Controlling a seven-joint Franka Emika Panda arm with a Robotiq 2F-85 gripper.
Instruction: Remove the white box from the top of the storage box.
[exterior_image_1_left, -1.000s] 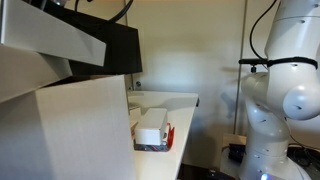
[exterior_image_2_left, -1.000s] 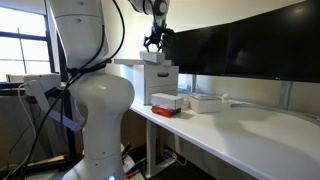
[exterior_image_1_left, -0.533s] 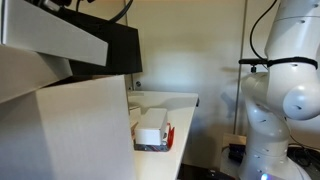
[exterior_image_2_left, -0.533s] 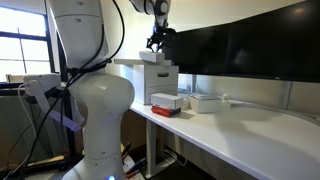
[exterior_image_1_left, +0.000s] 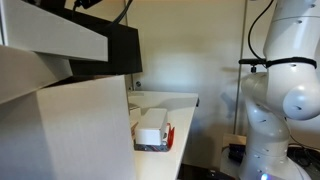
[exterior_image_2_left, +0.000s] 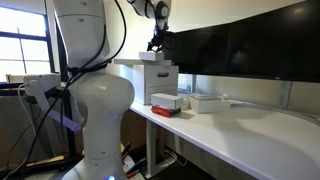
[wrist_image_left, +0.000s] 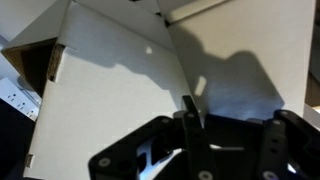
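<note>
The pincer (exterior_image_2_left: 155, 44) is up high, at the small white box on top of a tall pale cardboard carton (exterior_image_2_left: 160, 78) at the end of the bench (exterior_image_2_left: 250, 130). In the wrist view the pincer (wrist_image_left: 189, 120) has its two fingers pressed together into one thin dark line. Only a thin edge of the box is between them, with the pincer's own shadow spread out underneath. So it is closed on a thin edge of the small white box.

Another white box (exterior_image_2_left: 167, 99) is nowhere near it. It sits flat on top of a low box (exterior_image_2_left: 163, 109), whose red side shows just beneath it, and the pair rests on the bench beside the foot of the tall carton. From the pincer, this other white box lies well below and off to one side, toward the open stretch of the bench, with the whole height of the carton between their levels.

From the other side of the room, in an exterior view, the other white box (exterior_image_1_left: 151, 127) is again square on the low box (exterior_image_1_left: 169, 134), tucked close against the big carton's wall (exterior_image_1_left: 70, 130). The red edge shows along its far side and a dark strip along the bottom. The pincer itself I cannot make out from there. A third pale box (exterior_image_2_left: 205, 102) lies on the bench just past the low box, in front of the dark monitors (exterior_image_2_left: 250, 45).
</note>
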